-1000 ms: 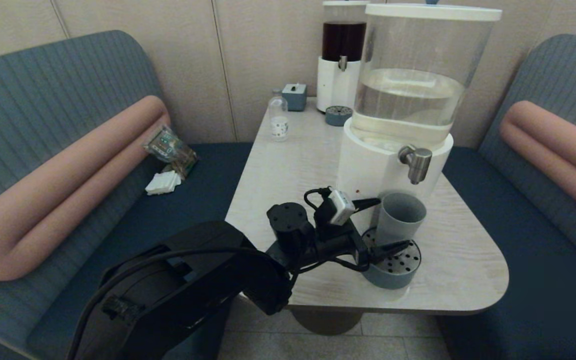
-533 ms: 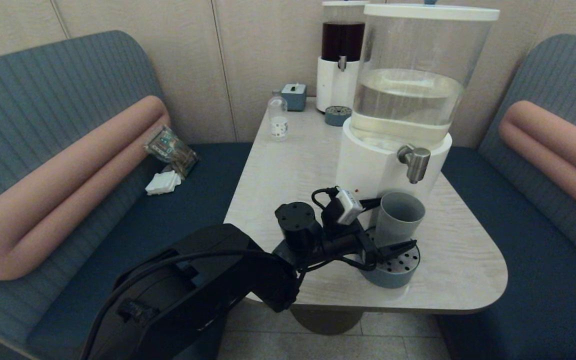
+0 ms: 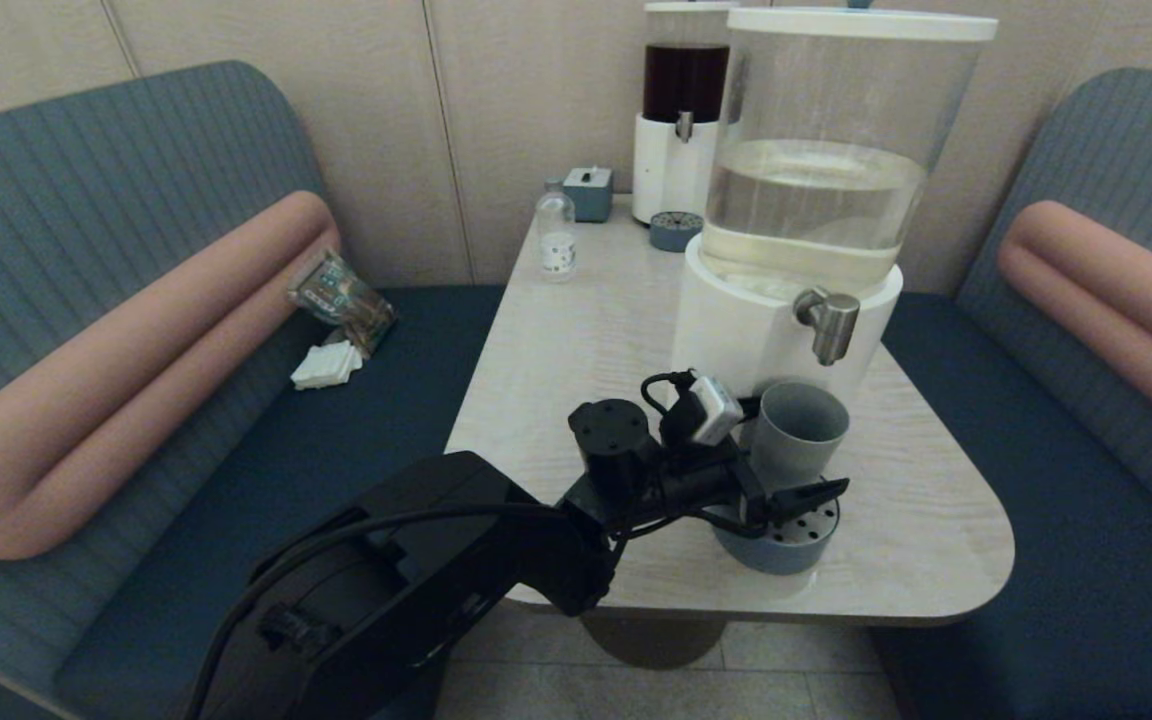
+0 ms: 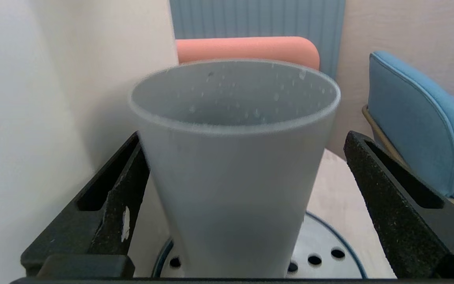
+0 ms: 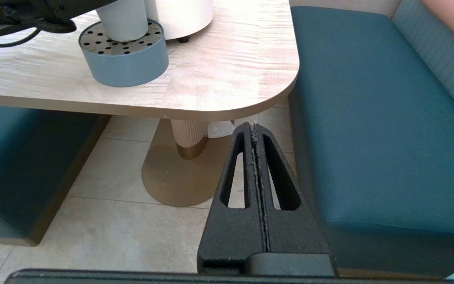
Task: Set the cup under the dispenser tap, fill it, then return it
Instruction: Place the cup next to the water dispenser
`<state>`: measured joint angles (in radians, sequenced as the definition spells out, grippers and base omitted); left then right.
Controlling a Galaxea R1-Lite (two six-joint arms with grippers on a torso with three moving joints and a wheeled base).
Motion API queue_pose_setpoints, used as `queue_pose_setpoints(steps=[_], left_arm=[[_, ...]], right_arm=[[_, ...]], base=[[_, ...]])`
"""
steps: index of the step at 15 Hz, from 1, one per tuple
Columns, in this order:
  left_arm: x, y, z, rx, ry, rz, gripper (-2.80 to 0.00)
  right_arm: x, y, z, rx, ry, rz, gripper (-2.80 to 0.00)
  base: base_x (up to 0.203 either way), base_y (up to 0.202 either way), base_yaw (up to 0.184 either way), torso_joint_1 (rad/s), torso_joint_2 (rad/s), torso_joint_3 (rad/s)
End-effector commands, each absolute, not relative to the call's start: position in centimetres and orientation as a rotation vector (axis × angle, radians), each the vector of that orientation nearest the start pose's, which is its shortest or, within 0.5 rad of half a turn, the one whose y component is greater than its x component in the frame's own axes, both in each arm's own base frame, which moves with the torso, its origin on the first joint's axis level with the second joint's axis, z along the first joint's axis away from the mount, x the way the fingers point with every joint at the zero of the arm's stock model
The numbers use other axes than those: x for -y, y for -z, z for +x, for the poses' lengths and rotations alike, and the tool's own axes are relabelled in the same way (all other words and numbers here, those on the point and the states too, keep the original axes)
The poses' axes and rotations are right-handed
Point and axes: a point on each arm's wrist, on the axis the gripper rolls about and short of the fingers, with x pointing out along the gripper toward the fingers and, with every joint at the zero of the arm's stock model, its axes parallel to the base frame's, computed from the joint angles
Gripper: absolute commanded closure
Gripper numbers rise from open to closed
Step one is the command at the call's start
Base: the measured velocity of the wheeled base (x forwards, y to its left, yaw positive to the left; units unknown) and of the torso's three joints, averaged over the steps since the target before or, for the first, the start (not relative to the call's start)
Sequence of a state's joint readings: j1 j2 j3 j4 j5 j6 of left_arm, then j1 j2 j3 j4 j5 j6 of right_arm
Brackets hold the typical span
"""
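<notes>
Cup [image 3: 798, 432] under tap [image 3: 831, 322], on tray [image 3: 781, 550]

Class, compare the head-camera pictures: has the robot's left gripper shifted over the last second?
Yes. The left gripper has advanced to the right along the table toward the cup on the fixed drip tray; its open fingers now straddle the cup.

A pale wood-grain table [image 3: 586, 330] with rounded corners carries a large white-based dispenser [image 3: 786, 320], a low grey tray [image 3: 781, 545] near the front edge, a dark-liquid dispenser [image 3: 681, 120], a second small tray [image 3: 676, 230], a small bottle [image 3: 557, 235] and a grey box [image 3: 588, 192].
</notes>
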<state>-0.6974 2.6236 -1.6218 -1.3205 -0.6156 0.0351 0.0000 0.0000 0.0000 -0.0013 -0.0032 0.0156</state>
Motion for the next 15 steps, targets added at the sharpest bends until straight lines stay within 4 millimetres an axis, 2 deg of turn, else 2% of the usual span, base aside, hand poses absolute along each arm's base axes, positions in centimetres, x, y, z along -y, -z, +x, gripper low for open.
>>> queue_pose_setpoints(steps=[1,4,5,12,15], left_arm=[[34.2,-7.4,38.4,0.375,1.3,0.015,-2.8],[34.2,-7.3,38.4,0.366,1.301,0.015,-2.8],[34.3,-7.3,38.4,0.364,1.301,0.015,0.0],[34.3,-7.5,38.5,0.38,1.3,0.013,0.0],[34.1,-8.3,37.8,0.381,1.294,0.011,0.0]], right_arm=[[0.0,-7.5,-2.3,-0.002,0.003,0.015,0.0],[0.0,-7.5,-2.3,-0.002,0.003,0.015,0.0],[0.0,-7.5,-2.3,-0.002,0.003,0.015,0.0],[0.0,-7.5,-2.3,-0.002,0.003,0.015,0.0],[0.0,-7.5,-2.3,-0.002,0.003,0.015,0.0]], base=[[0.0,0.0,0.0,0.0,0.0,0.0],[0.0,0.0,0.0,0.0,0.0,0.0],[0.0,0.0,0.0,0.0,0.0,0.0],[0.0,0.0,0.0,0.0,0.0,0.0],[0.0,0.0,0.0,0.0,0.0,0.0]])
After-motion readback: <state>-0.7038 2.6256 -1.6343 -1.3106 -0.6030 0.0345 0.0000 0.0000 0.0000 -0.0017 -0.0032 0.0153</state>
